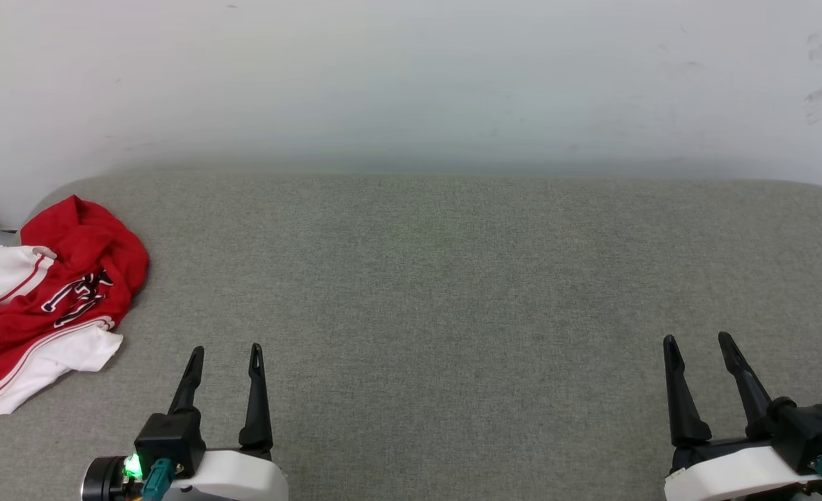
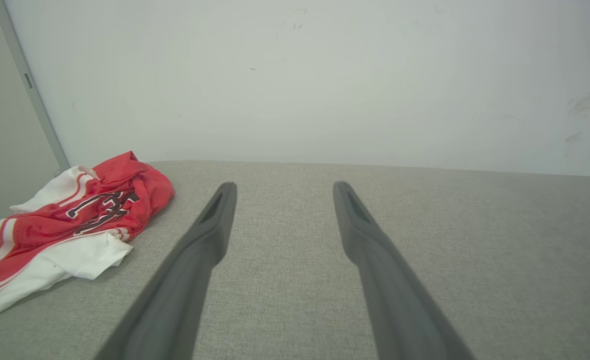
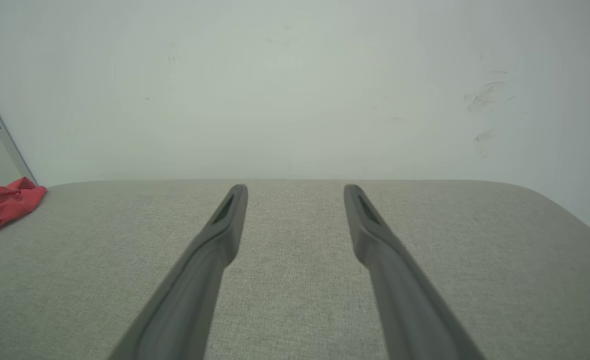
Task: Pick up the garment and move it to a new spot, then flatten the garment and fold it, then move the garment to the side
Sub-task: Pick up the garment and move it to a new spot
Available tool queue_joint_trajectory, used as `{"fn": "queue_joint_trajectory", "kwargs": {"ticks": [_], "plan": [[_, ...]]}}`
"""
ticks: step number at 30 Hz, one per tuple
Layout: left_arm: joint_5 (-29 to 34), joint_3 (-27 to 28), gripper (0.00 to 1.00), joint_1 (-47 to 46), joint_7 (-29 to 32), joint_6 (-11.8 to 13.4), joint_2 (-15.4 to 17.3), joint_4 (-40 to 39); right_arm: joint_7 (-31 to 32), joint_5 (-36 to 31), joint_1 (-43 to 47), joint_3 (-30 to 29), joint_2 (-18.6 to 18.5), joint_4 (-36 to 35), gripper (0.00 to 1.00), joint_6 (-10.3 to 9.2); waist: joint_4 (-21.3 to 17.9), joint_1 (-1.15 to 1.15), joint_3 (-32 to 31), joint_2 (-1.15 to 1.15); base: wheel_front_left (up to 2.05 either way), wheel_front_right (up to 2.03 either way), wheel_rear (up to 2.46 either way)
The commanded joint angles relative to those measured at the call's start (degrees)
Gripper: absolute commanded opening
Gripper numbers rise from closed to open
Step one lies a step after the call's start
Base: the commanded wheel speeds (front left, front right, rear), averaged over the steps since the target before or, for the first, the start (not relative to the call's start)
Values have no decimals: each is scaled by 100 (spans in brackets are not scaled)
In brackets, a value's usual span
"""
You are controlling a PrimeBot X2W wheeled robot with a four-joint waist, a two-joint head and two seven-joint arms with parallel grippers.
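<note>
Well, nothing picked up yet. Crumpled red-and-white shirt [image 1: 49,299] heaped at the far left edge of the grey worktop [image 1: 452,278], near the wall [image 1: 411,83], one white sleeve flopped toward the front. Near it on the right but not touching, left gripper [image 1: 226,350] with fingers spread wide, nothing between them. Way over on the other side, right gripper [image 1: 697,339], same deal: spread and empty. Looks like a rest pose before the reach — probably the left arm's job first, with the heap on that side.
</note>
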Motion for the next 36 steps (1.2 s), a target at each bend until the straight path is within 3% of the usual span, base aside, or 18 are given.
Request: {"fn": "queue_joint_trajectory", "kwargs": {"ticks": [1,10,17,36], "plan": [[-40,-10,100,10,-30,-4,-10,11,-12,20,21,-4,17,4,100,-4,2,0,1,0,0,0,0],[-63,-23,100,4,-30,29,-10,15,-12,39,42,-5,18,10,100,-4,58,0,5,0,0,0,0],[-49,3,100,-80,-25,23,-9,13,-12,80,59,-15,18,-24,100,-4,416,0,30,0,0,0,0],[32,208,100,-76,-24,-26,-9,38,-12,156,109,2,17,-71,100,-4,1966,0,24,0,0,0,0]]}}
